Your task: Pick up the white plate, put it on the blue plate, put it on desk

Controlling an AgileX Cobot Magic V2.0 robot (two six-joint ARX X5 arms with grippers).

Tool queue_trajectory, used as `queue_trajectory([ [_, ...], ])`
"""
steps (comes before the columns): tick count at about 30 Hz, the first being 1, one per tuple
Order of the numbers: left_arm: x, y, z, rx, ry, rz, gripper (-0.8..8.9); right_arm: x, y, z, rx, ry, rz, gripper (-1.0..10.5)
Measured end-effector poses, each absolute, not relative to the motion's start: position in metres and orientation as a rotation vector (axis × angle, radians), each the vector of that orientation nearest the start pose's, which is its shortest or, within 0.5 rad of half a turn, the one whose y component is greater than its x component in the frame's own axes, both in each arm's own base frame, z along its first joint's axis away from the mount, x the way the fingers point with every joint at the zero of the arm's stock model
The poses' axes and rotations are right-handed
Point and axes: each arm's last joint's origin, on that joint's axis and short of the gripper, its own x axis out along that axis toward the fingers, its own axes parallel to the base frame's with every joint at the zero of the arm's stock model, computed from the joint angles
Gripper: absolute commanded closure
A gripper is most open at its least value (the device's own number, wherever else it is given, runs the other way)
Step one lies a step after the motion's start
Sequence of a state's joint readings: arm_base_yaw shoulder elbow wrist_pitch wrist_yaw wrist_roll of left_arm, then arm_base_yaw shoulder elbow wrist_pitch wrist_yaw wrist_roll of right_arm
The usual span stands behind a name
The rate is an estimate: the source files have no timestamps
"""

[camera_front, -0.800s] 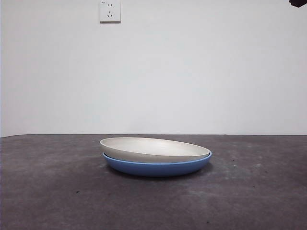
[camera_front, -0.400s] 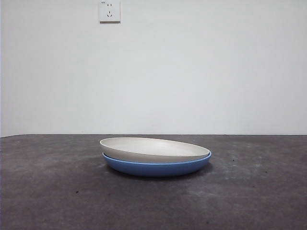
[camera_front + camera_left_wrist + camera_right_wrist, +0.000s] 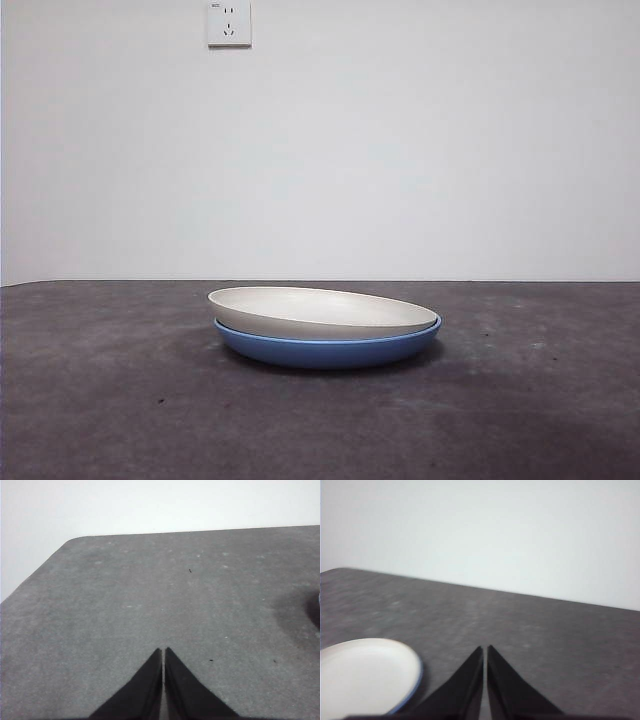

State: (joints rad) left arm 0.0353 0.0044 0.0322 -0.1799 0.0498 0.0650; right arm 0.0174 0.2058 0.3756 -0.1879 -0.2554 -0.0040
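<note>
The left gripper (image 3: pixel 163 652) is hovering over bare desk (image 3: pixel 150 605), its jaws pressed together and gripping nothing. Moving to the middle, the white plate (image 3: pixel 320 310) is sitting nested in the blue plate (image 3: pixel 330 350), slightly tilted, and both are resting on the desk (image 3: pixel 100 400). Over on the right, the right gripper (image 3: pixel 485 651) is hanging near the white plate (image 3: pixel 365 677), jaws together, empty.

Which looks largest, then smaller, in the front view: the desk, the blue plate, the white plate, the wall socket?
1. The desk.
2. The blue plate and the white plate, alike in width, so unranked.
3. The wall socket, though it is farther away.
</note>
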Motion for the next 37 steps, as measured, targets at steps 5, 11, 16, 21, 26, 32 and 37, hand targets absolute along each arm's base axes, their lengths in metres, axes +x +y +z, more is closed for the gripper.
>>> queue_trajectory([
  [5,0.095,0.002,0.157,0.058,0.151,-0.019,8.04,0.091,0.007,0.220,-0.003,0.004,0.211,9.4],
  [11,0.095,0.002,0.157,0.058,0.151,-0.019,8.04,0.092,0.005,0.188,0.000,0.042,0.149,9.4],
  [16,0.095,0.002,0.157,0.058,0.151,-0.019,8.04,0.094,0.005,0.168,0.016,0.074,0.143,9.4],
  [21,0.095,0.002,0.157,0.058,0.151,-0.019,8.04,0.096,0.005,0.153,0.040,0.150,0.135,9.4],
  [26,0.095,0.002,0.157,0.058,0.151,-0.019,8.04,0.096,0.005,0.153,0.044,0.158,0.117,9.4],
  [32,0.095,0.002,0.157,0.058,0.151,-0.019,8.04,0.096,0.005,0.153,0.048,0.154,0.118,9.4],
  [37,0.095,0.002,0.157,0.058,0.151,-0.020,8.04,0.096,0.005,0.153,0.048,0.154,0.118,9.4],
])
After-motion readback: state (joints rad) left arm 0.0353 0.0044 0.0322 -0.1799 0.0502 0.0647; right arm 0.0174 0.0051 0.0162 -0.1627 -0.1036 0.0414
